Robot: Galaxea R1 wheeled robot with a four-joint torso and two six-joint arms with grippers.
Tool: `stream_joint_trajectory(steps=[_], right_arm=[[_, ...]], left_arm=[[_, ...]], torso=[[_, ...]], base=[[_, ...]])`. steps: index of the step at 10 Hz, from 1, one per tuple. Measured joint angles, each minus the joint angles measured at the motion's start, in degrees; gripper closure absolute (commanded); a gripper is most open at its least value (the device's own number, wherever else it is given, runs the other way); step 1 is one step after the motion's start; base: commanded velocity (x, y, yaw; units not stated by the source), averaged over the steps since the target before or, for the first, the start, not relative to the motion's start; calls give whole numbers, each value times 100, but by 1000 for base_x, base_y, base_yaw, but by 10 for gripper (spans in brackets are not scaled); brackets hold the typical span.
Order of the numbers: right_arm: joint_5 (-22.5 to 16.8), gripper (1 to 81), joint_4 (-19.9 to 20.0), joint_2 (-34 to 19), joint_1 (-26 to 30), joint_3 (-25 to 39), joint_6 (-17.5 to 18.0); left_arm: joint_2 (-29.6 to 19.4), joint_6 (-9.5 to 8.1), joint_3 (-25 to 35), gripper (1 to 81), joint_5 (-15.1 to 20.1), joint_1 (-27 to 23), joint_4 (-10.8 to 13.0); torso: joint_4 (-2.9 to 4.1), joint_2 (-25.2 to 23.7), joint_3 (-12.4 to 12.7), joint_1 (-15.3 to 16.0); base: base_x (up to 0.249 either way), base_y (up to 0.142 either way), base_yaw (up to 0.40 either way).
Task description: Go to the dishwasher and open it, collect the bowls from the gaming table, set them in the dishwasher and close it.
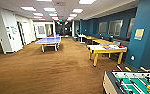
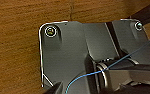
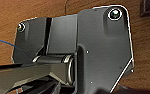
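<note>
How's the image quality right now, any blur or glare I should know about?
Head view: soft and blocky throughout, bright ceiling light panels blown out, the green table-football table cut by the frame's corner. Left and right wrist views: brown wood-grain carpet evenly lit, no strong glare.

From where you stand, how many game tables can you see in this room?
3: a blue table-tennis table far left of centre, a yellow-legged table along the blue wall on the right, and the table-football table at near right. More may sit farther back.
</note>
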Motion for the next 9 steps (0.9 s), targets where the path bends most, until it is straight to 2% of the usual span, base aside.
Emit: stream_joint_trajectory(steps=[9], right_arm=[[2,10,2,-2,-15,0,2]], left_arm=[[28,4,0,10,0,11,0]], torso=[[0,0,0,0]], base=[[177,0,0]])
